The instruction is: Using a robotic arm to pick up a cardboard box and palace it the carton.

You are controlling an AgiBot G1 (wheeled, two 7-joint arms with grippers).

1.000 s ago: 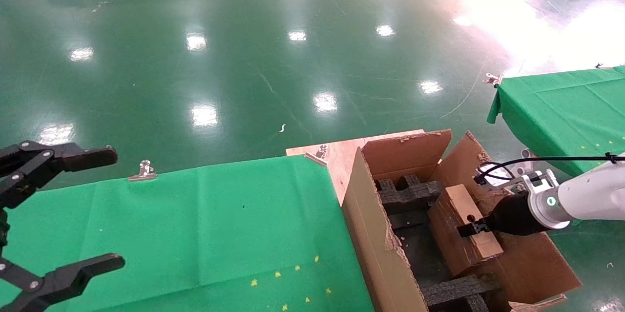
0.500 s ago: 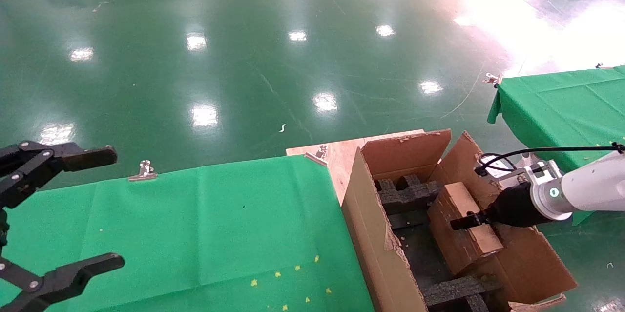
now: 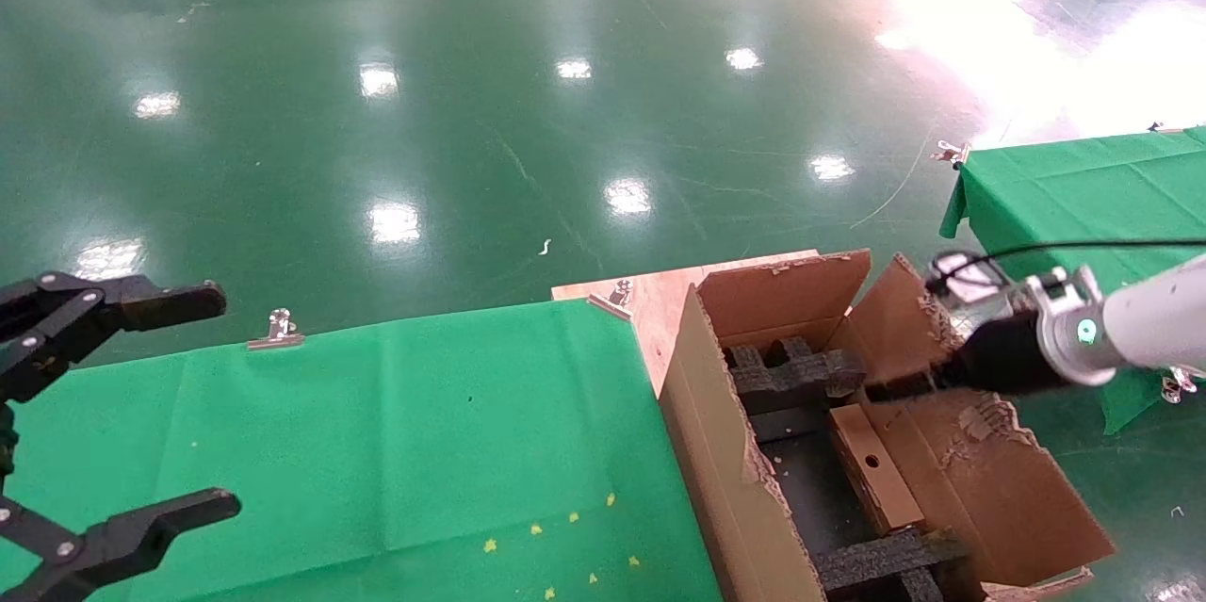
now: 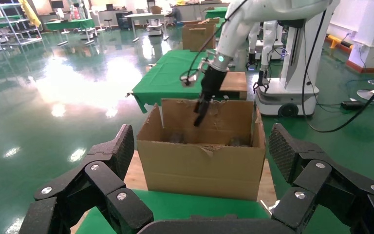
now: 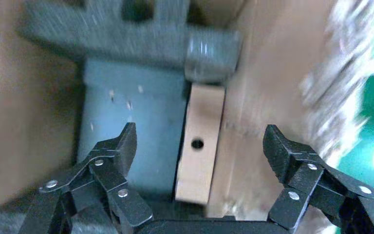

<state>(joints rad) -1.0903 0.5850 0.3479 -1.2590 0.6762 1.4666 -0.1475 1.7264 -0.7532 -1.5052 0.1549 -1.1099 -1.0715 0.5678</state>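
Cardboard box [image 3: 874, 467] lies inside the carton [image 3: 744, 498], free of the right gripper [image 3: 886, 389].

The box stands on edge along the carton's right wall, holed narrow side up, between the far and near black foam inserts [image 3: 796, 371]. The robotic arm [image 3: 1145, 324] reaches in from the right, its gripper above the box with jaws spread wide and holding nothing. The left gripper [image 3: 151, 404] hangs at the left over the green tabletop [image 3: 377, 432], jaws open too.
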